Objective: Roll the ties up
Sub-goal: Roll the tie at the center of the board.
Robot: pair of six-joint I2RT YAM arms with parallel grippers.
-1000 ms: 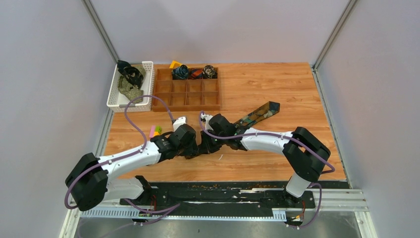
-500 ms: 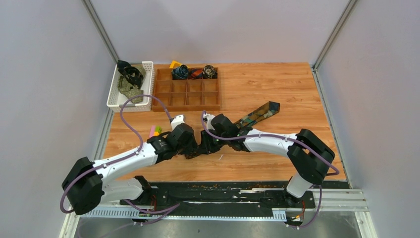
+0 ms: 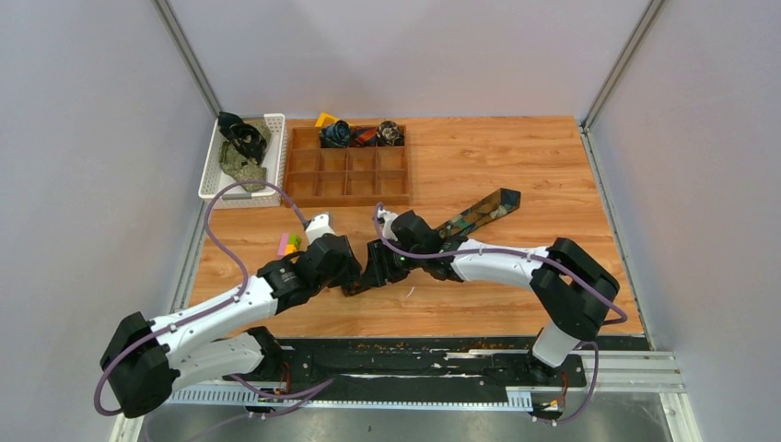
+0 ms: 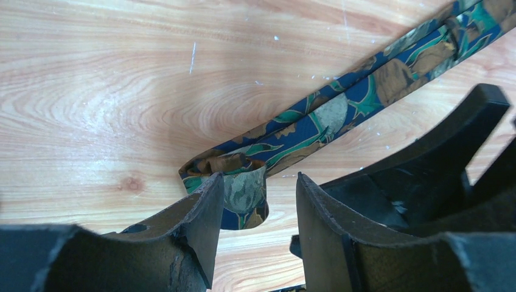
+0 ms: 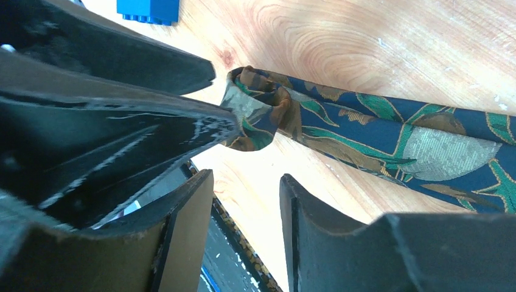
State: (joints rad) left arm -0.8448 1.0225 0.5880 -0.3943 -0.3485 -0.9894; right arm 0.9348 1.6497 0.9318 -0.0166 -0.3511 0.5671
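Left gripper (image 4: 255, 198) astride the folded end of the tie (image 4: 341, 109).

No text, label, brand, number or sign legible in any view, tie (image 4: 316, 121) carrying only a leaf print, no lettering

Robotics lab test cell.
Plain grey panel walls (image 3: 396, 55) enclose a wooden worktop (image 3: 516, 166); left arm (image 3: 221, 308) and right arm (image 3: 497, 260) bolted to a black base plate (image 3: 414, 373), lower frame.
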